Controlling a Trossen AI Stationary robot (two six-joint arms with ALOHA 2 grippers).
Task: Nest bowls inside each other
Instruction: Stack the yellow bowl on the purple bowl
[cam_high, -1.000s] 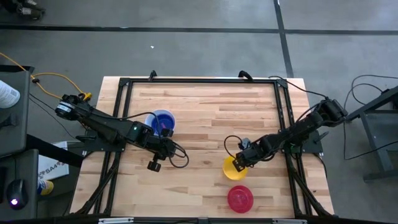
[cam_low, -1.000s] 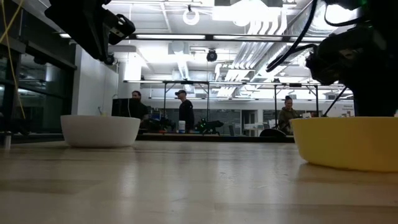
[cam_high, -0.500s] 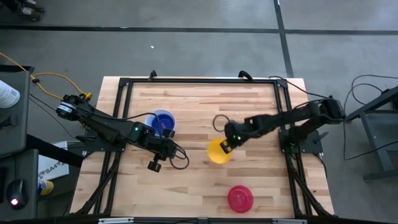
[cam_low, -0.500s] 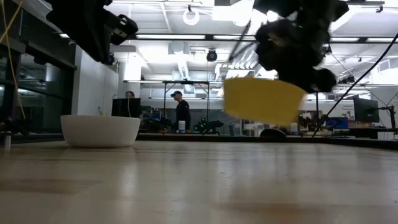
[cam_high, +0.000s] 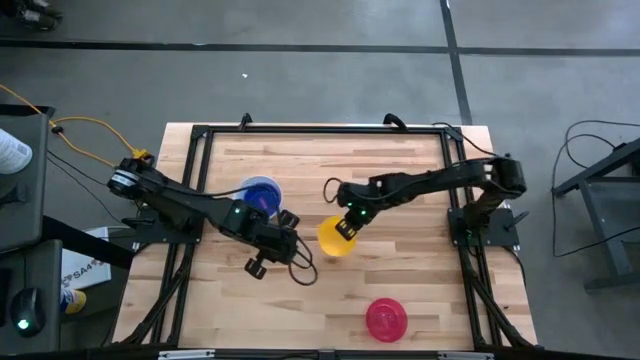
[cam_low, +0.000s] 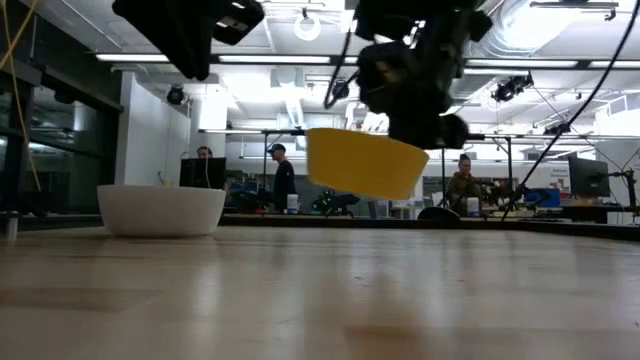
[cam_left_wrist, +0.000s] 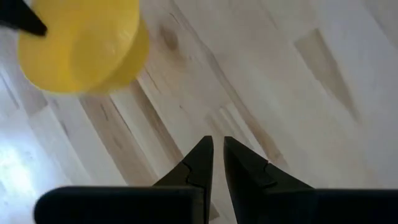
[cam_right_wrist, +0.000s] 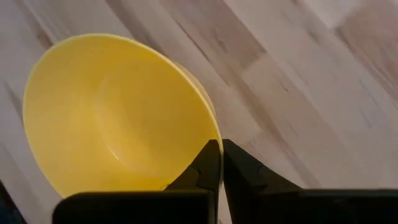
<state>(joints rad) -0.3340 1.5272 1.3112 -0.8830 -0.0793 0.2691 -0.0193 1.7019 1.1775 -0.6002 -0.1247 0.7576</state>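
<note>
Bowls partly nested, judging from the high view. At left of centre, blue bowl (cam_high: 262, 190) seated in white bowl (cam_high: 243, 189), with what looks like the purple bowl (cam_high: 267, 203) inside. Yellow bowl (cam_high: 334, 238) near mid-frame, hanging from the right jaws, clear of the bench (cam_high: 400, 170). Pink bowl (cam_high: 386, 318) alone at lower right of centre, well apart from the rest. Left jaws poised just below and right of the stack. Two bowls left to go in, by this reckoning: yellow now in transit, pink untouched.

Low view: yellow bowl (cam_low: 365, 163) aloft at upper centre, tilted, well above the bench; white bowl (cam_low: 160, 210) resting at left.

Left wrist view: left jaws nearly closed, only a sliver between the tips, gripping nothing; yellow bowl (cam_left_wrist: 81, 43) at upper left of frame, seen from above, into its hollow side.

Right wrist view: right jaws closed on the rim of the yellow bowl (cam_right_wrist: 112, 118), hollow side facing the camera.

Writing: none readable on any bowl; print on a carton at the far left edge of the high view only partly readable.
</note>
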